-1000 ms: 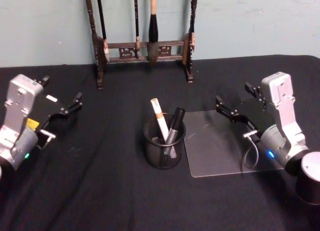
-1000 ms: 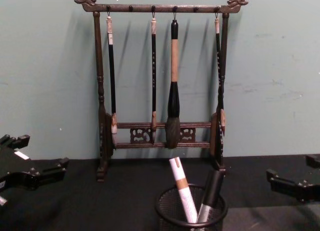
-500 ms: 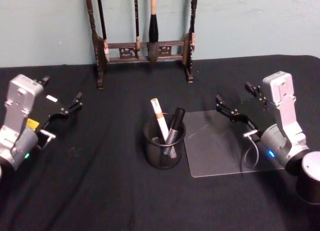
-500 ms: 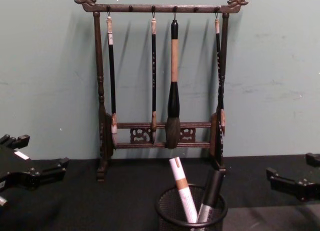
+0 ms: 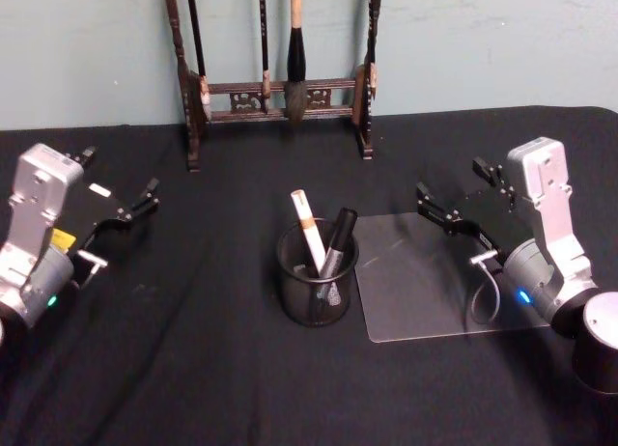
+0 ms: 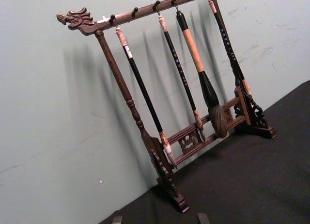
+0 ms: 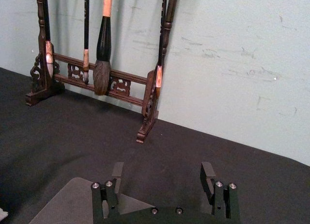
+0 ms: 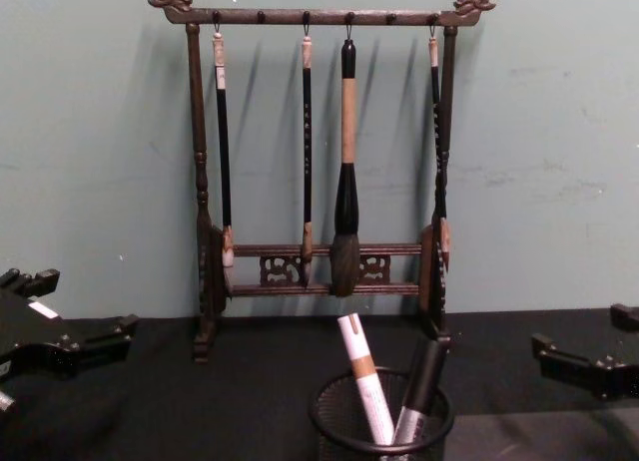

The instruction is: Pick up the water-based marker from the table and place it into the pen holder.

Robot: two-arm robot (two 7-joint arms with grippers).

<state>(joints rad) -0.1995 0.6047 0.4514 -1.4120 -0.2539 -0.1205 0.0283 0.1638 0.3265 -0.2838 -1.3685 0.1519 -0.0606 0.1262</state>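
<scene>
The black wire-mesh pen holder (image 5: pixel 314 284) stands mid-table on the black cloth (image 5: pixel 193 369); it also appears in the chest view (image 8: pixel 379 426). Two markers lean inside it: a white one with a tan band (image 5: pixel 307 229) and a black one with a grey barrel (image 5: pixel 336 243). I cannot tell which is the water-based marker. My left gripper (image 5: pixel 116 176) hovers open at the far left, well away from the holder, with nothing in it. My right gripper (image 5: pixel 452 182) is open and empty at the right, above a clear sheet (image 5: pixel 435 282); its two fingers (image 7: pixel 207 171) stand wide apart.
A tall carved wooden brush rack (image 5: pixel 275 89) with several hanging brushes stands at the back against the pale green wall, behind the holder. The clear plastic sheet lies flat just right of the holder. Bare cloth stretches in front and to the left.
The right arm has not moved. The holder, both markers and the left arm have not moved.
</scene>
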